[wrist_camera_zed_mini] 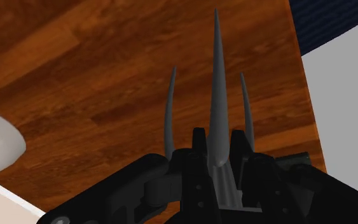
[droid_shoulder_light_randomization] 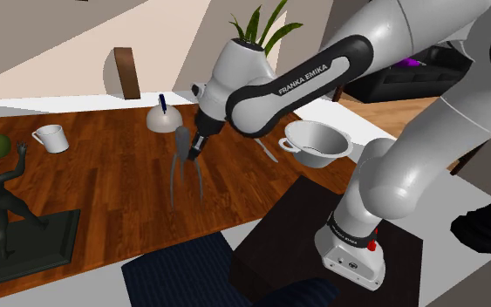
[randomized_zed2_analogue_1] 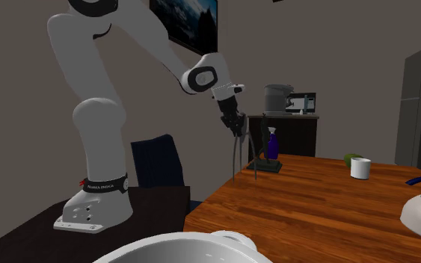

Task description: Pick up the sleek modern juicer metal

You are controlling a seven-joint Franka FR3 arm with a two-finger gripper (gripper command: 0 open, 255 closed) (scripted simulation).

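The black gripper is pinching the grey juicer: both fingers press against the sides of its body, and its three slender pointed legs run away from the palm. In the shoulder view the juicer hangs legs-down at seven o'clock of the gripper, over the brown wooden table; I cannot tell whether its feet touch the wood. From the gripper, a white two-handled pot sits at three o'clock, a white mug at nine and a dark figurine at eight
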